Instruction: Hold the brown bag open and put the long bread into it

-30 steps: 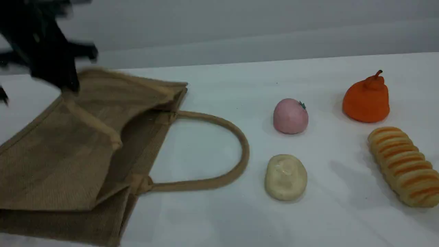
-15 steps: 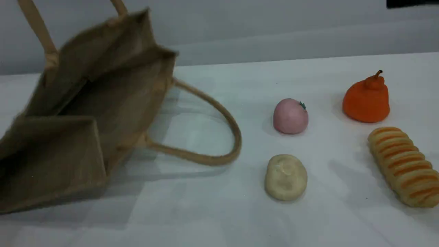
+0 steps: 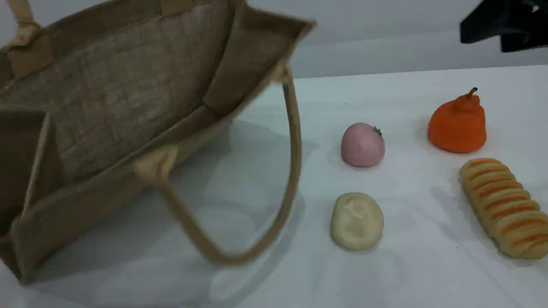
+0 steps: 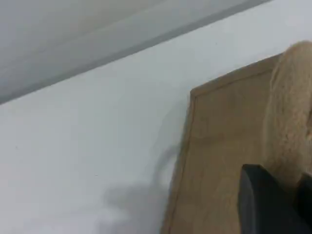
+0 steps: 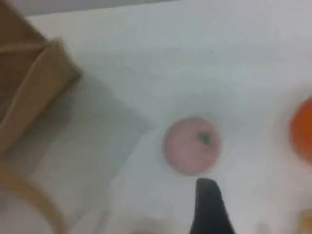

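1. While the left gripper stays clenched on the bag's far handle, it should keep the bag mouth wide.
2. The right gripper, released, hovers to the right of a pink ball.
3. The bread, ridged and golden, lies well right of the coarse jute bag.

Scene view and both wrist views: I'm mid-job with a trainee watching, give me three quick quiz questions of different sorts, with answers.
1. True or false: the long bread is already inside the brown bag.
2. Which item lies nearest the bag's hanging handle? A) orange pear B) cream bun C) long bread
3. What is the left gripper shut on?

Key: 1 false, it lies on the table. 2 B. 3 the bag's other handle.
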`<state>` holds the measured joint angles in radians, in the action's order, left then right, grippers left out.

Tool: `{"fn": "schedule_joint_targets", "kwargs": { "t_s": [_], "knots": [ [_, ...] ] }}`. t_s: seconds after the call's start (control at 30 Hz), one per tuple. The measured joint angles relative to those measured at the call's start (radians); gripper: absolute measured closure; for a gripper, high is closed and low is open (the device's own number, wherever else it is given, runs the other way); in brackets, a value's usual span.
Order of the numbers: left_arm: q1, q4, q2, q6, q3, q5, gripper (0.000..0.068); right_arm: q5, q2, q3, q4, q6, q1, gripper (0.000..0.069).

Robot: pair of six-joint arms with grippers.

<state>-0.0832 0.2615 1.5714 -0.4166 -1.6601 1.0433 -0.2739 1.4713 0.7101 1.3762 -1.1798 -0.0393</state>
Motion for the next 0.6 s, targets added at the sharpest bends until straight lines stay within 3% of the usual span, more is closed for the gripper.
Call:
{"fn": "schedule_joint_targets", "kwargs": {
  "t_s": [0.17,0.3,0.47,0.6],
  "knots": [
    [0.0,0.014,0.0,-0.017,0.0,-0.004,0.0592,0.066,0.0,-0.057,-0.013,0.008,0.0,0.0297],
    [0.0,0.095,0.001,-0.05,0.001,-0.006,0.0592,0.126,0.012,-0.116,-0.014,0.001,0.0,0.0297],
    [0.0,0.183,0.009,-0.079,0.002,-0.005,0.0592,0.15,0.078,-0.117,-0.014,-0.001,0.0,0.0297],
    [0.0,0.187,0.023,-0.079,0.002,0.003,0.0592,0.192,0.158,-0.117,-0.014,-0.001,0.0,0.0297]
  ]
}}
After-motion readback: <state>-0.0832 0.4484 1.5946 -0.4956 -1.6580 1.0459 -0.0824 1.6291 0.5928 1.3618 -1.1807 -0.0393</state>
